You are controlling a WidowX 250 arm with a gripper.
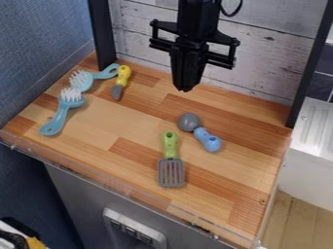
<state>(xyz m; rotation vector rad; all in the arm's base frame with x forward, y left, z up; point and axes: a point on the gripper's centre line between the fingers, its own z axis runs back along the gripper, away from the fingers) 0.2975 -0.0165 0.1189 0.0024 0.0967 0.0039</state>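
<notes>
I have the claw (185,89) closed, gripping nothing, its arm (197,17) cut off above. Nearest it, camera-side on the bench (130,121), lies a blue-handled utensil (200,132), its head's hollow indistinct.

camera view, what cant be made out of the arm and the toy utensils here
- Arm, above the tool: camera view, upper part cut off by the top edge.
- Spoon: camera view, the underside of its grey end is hidden by the end itself.
- Knife: camera view, blade too small to tell how its edge is shaped.
- Lower brush: camera view, its back is hidden by its own head and bristles.
</notes>
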